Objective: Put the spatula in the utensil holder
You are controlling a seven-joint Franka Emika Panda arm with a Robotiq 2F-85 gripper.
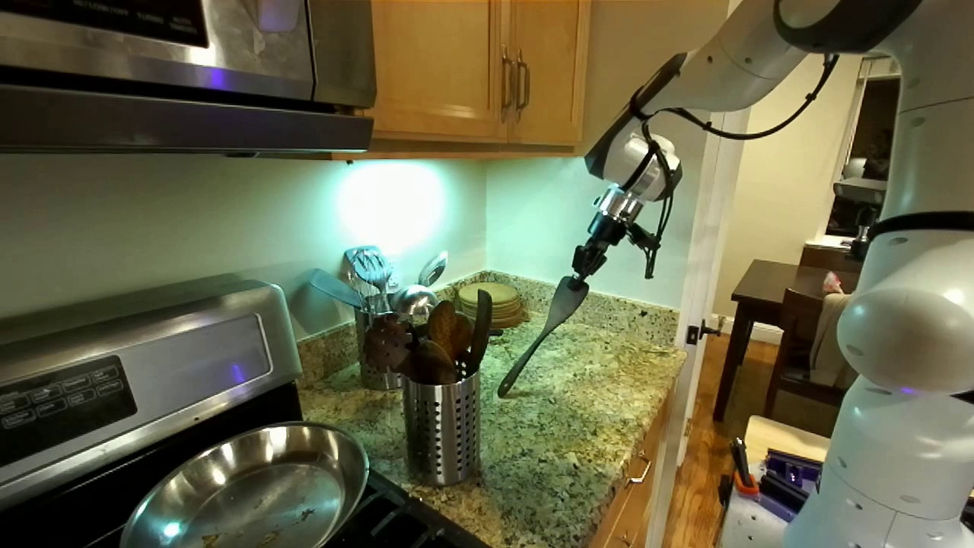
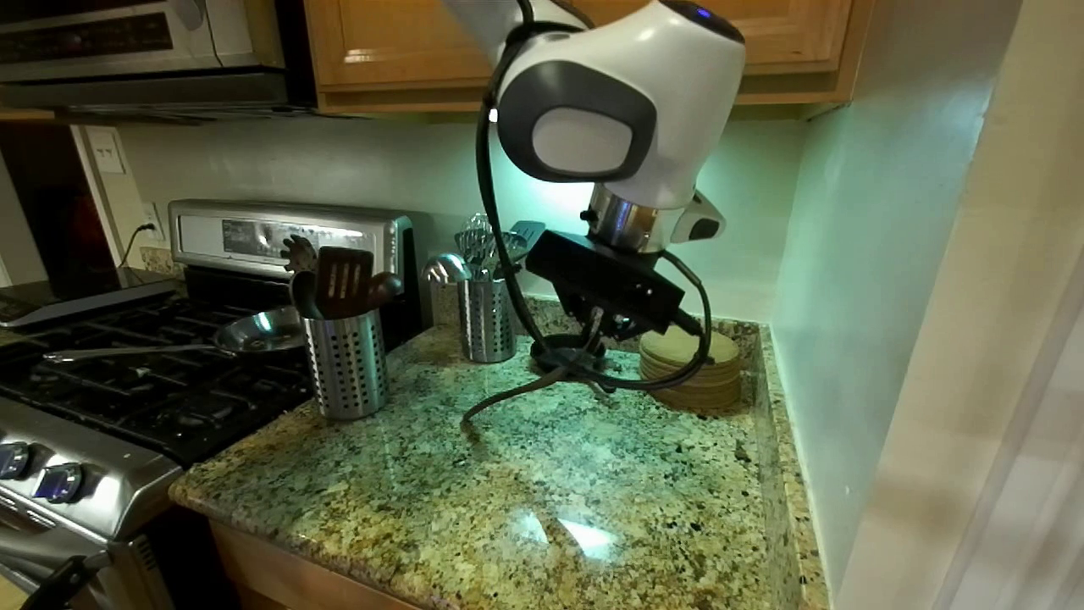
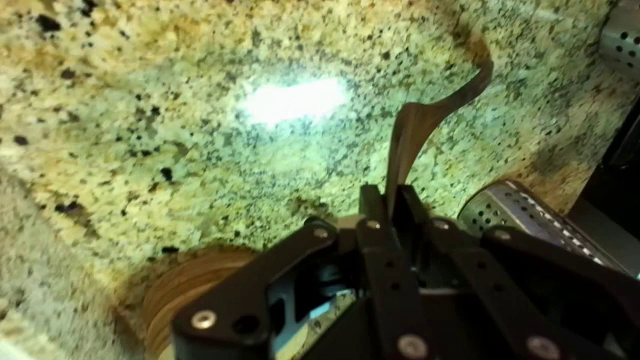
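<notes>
My gripper (image 1: 584,268) is shut on the broad head of the dark spatula (image 1: 561,308). The spatula's long handle slants down toward the counter in both exterior views; I cannot tell whether its tip touches. In the wrist view the head sits between the fingertips (image 3: 391,197), and the spatula (image 3: 417,127) curves away to the upper right. The silver perforated utensil holder (image 1: 443,430) stands upright with brown utensils in it. It is left of the spatula in both exterior views, including this holder (image 2: 347,364). In the wrist view only part of the holder (image 3: 622,45) shows at the right edge.
A second perforated container (image 2: 487,322) with shiny metal utensils stands farther back near the wall. A stack of round plates (image 2: 690,368) sits in the counter corner. A steel pan (image 1: 259,487) rests on the stove. Cabinets (image 1: 437,68) hang above the counter.
</notes>
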